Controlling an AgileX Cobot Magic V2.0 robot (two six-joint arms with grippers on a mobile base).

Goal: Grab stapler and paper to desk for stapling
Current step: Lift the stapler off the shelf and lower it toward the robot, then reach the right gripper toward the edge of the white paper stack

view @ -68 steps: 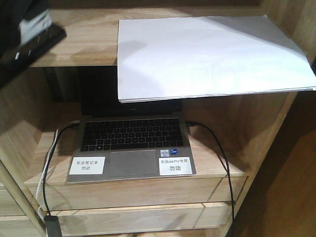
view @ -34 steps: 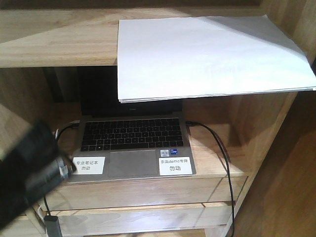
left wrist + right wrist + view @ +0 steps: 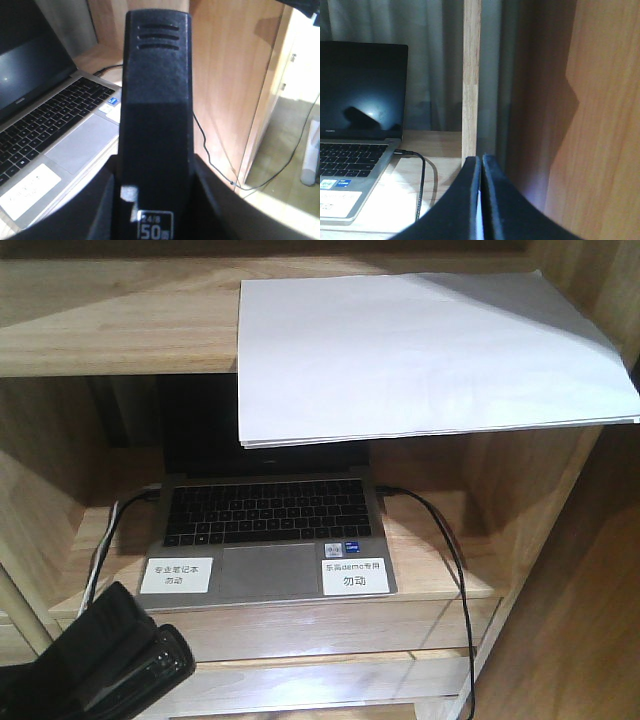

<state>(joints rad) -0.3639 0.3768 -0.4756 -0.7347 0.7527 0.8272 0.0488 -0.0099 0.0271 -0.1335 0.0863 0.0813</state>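
One of the two things is in hand. The left tool (image 3: pixel 156 175) is clamped on the stapler (image 3: pixel 156 90), a finger against each side of its body, low in front of the ledge that carries the laptop (image 3: pixel 265 520). The stapler is matt black, long and narrow, with three ribbed slots near its far end and a white "24/6 50" mark near the grip. No orange-red patch shows from this side. The right tool (image 3: pixel 481 165) has its fingers pressed together beside the shelf unit's upright, with nothing clearly between them. The paper (image 3: pixel 420 350) lies flat on the upper shelf (image 3: pixel 110 320), its front edge overhanging above the laptop, with no tool on it. What is left, I judge, is to take the paper and then carry both to the bench, which no view shows.
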